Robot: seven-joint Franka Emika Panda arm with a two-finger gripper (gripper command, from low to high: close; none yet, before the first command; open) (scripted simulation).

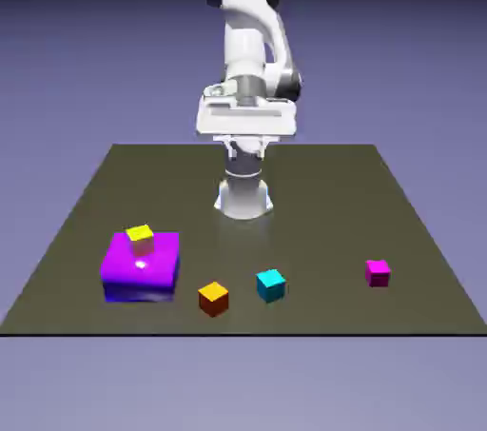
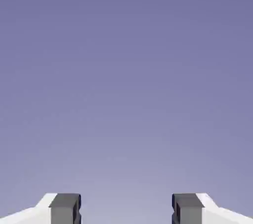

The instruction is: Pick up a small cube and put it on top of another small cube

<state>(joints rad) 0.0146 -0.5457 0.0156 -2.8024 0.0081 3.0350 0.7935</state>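
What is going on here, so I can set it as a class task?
Nothing is being handled yet. The gripper is open and empty, held high near the robot's base, seeing only backdrop. The magenta cube sits alone on the table, at the exterior view's right. The yellow cube rests atop the purple block, at the left.

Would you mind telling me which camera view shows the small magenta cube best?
The exterior view. There the magenta cube sits alone on the table toward the exterior view's right, fully visible. The hand view shows nothing of it, only the blue-violet backdrop and the open gripper.
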